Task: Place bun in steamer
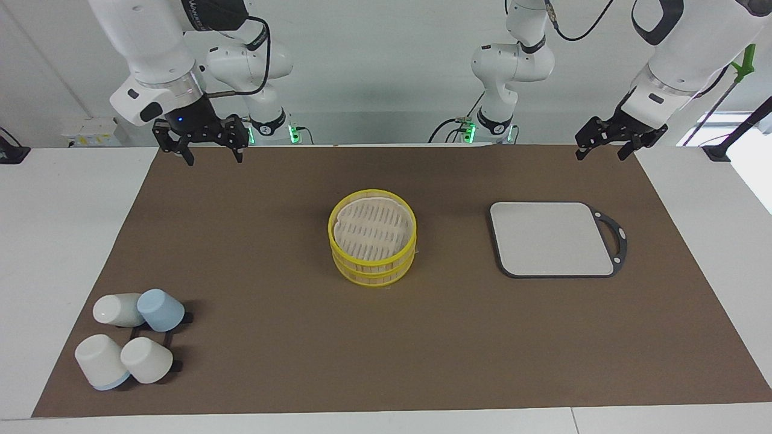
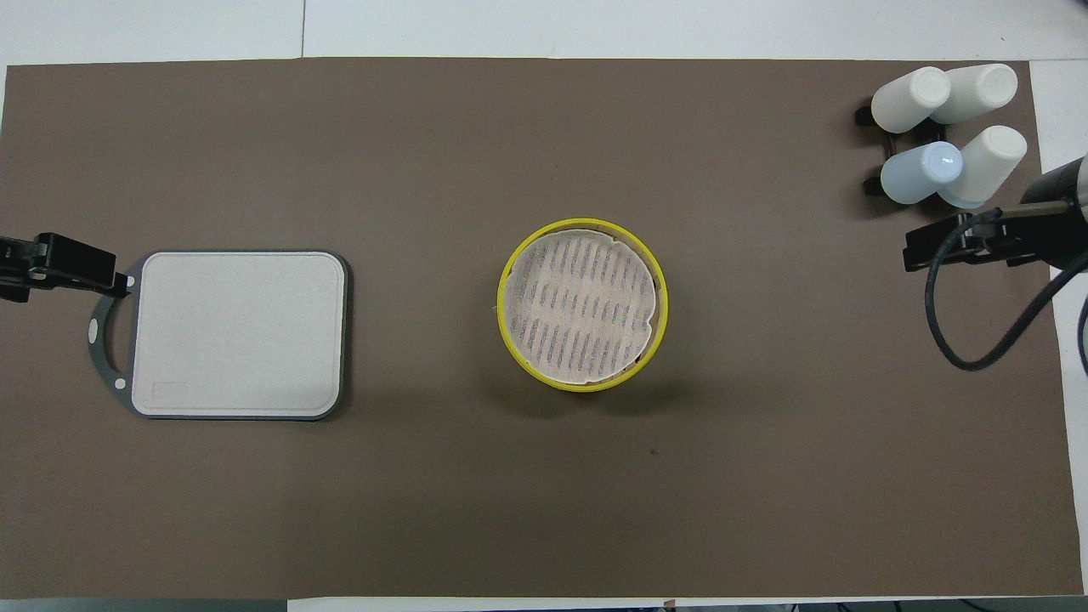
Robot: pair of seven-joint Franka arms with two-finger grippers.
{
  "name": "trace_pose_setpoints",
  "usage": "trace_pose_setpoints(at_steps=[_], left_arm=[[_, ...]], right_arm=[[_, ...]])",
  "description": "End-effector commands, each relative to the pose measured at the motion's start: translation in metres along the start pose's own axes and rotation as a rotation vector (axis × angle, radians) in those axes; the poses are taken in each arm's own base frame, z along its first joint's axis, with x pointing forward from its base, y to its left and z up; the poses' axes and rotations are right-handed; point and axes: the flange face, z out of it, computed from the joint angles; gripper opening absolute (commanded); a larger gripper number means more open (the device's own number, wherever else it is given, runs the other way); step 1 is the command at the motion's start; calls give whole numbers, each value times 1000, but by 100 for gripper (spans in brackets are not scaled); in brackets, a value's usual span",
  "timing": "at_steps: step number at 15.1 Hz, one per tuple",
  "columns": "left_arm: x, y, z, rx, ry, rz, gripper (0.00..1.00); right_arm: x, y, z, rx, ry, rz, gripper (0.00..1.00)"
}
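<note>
The steamer stands at the middle of the brown mat, a yellow-rimmed basket with tan slatted sides. Its matching top piece with the whitish slatted disc sits on it and covers its inside, as the overhead view also shows. The bun is not in view. My right gripper is open and empty, raised over the mat's edge at the right arm's end. My left gripper is open and empty, raised over the mat's edge at the left arm's end.
A pale cutting board with a dark rim and handle lies toward the left arm's end. Several upturned white and light-blue cups on a black rack stand at the right arm's end, farther from the robots.
</note>
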Motion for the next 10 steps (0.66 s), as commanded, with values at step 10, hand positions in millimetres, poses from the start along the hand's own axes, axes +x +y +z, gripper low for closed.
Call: trace_pose_setpoints(at_steps=[10], left_arm=[[1, -3, -5, 19, 12, 13, 100]], right_arm=[[-11, 4, 7, 2, -11, 15, 100]])
